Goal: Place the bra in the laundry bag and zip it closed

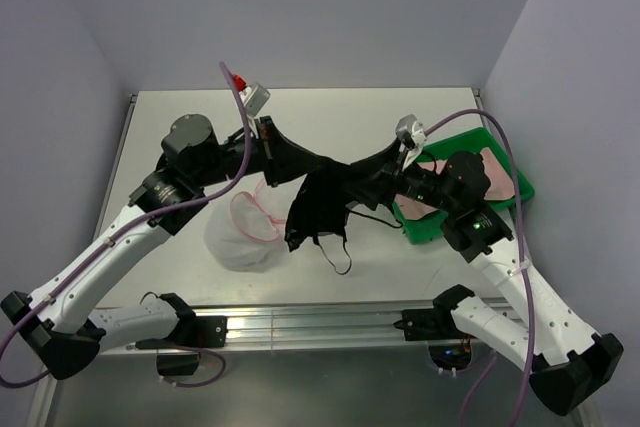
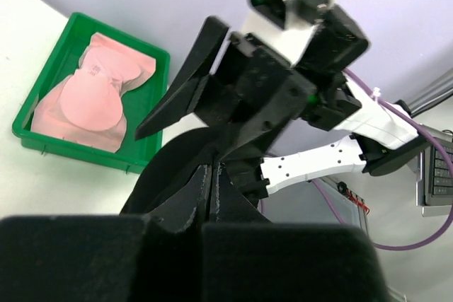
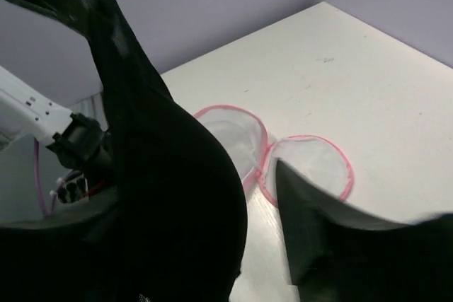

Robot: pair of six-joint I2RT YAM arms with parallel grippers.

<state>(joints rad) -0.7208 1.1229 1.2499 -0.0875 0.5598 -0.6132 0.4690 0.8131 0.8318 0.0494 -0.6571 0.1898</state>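
At frame centre, the left gripper (image 1: 300, 162) is clamped on the hanging floppy black fabric bra (image 1: 315, 209), while the right gripper (image 1: 358, 177) stands part-open against the cloth; advisable to secure that second hold, then lower both into the open round white mesh laundry bag with pink rim (image 1: 240, 242), just left and below.

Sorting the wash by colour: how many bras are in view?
2. A black bra hangs from the shut left end effector above the table; a pink bra lies in the green tray. Others may be hidden under it.
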